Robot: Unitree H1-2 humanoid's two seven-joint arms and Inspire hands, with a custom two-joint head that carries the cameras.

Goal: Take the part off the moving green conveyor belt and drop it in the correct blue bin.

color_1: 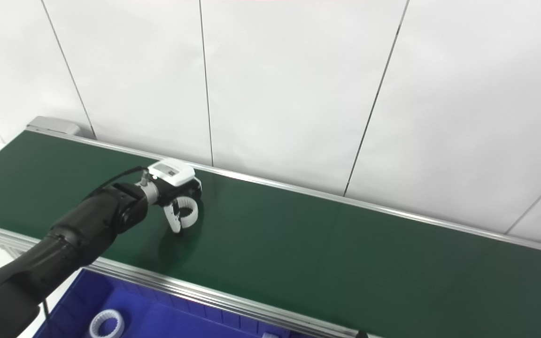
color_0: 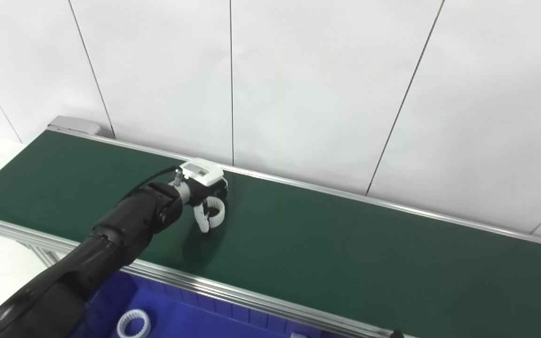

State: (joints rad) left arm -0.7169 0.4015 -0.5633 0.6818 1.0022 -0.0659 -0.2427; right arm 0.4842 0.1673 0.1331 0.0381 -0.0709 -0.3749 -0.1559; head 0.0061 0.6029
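Below, blue bin (color_0: 190,314); left hand (color_0: 203,188) reaches palm-down over green belt (color_0: 345,244), fingers clasping white ring (color_0: 214,212).

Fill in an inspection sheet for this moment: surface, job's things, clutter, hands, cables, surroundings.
Surface: green conveyor belt with metal side rails, bare apart from the hand and its part.
Job's things: white toothed ring in the left hand's fingers, just above or on the belt; blue bin below the near rail, with another white ring lying in it.
Clutter: nothing seen.
Hands: left hand over the belt, closed on the toothed ring; right hand not in view.
Cables: thin black cable running along the left wrist.
Surroundings: white panelled wall behind the belt.
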